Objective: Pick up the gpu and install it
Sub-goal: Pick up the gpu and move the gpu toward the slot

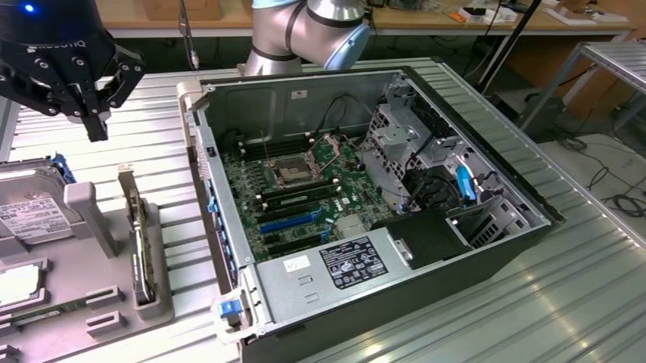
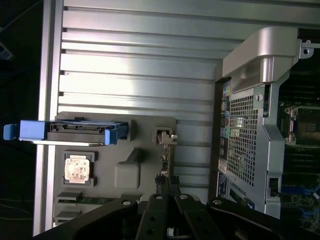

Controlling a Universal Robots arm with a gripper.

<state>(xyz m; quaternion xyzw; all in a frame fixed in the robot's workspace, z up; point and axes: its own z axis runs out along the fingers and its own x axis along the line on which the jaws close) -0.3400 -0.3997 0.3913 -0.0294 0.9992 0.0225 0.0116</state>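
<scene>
Currently, in the exterior view, the gripper hangs at the upper left of the frame, fingers pressed together with nothing between them. The gpu stands on edge in a slot of the grey parts tray at lower left, near the hard drive. I judge the upright slot is meant to leave both faces free for a pinch. The open computer case lies on its side at centre, with the motherboard facing up so a card can drop in from above.

In the wrist view, the closed gripper lines up along the gpu's thin edge. The hard drive and a CPU sit in the tray, and the case lies beside it. The card is not yet grasped.
</scene>
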